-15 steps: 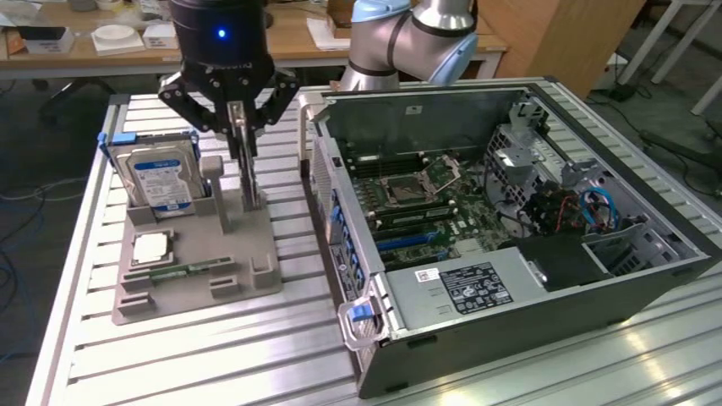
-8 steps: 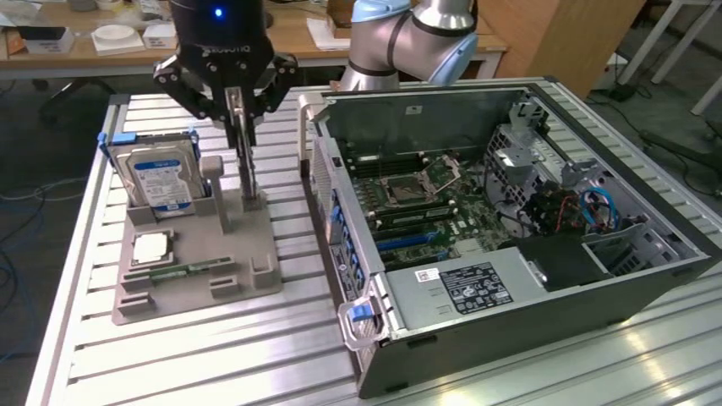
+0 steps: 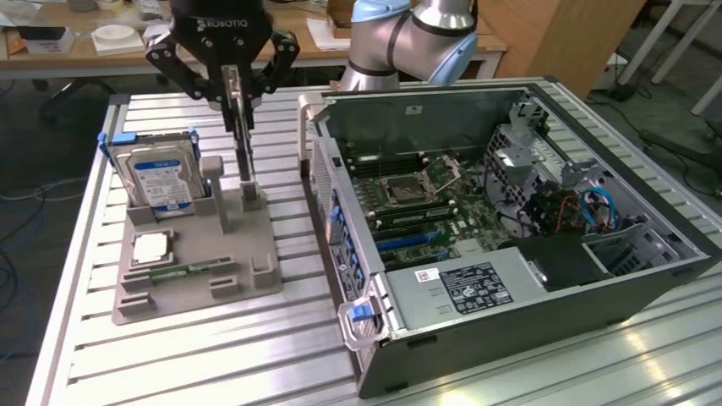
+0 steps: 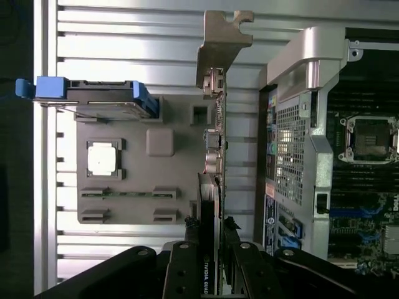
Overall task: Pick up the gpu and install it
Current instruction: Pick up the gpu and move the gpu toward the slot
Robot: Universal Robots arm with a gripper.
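Note:
The gpu [image 3: 240, 148] stands on edge, thin and upright, over the grey holder tray [image 3: 215, 245] to the exterior view's left of the open computer case [image 3: 451, 296]. My gripper [image 3: 233, 85] is shut on its upper edge. The card's lower end is at the tray's slot posts; I cannot tell whether it is clear of them. In the wrist view the gpu [image 4: 215, 156] runs away from my gripper [image 4: 212, 265], whose black fingers [image 4: 182, 268] press on both faces. Its silver end bracket [image 4: 221, 43] is at the far end.
On the tray stand a silver hard drive [image 3: 158, 178] in a blue carrier, a processor chip [image 3: 150, 247] and a narrow memory stick [image 3: 186, 271]. The case lies open with its motherboard [image 3: 423, 199] facing up. Slatted aluminium table [image 3: 226, 355] surrounds everything.

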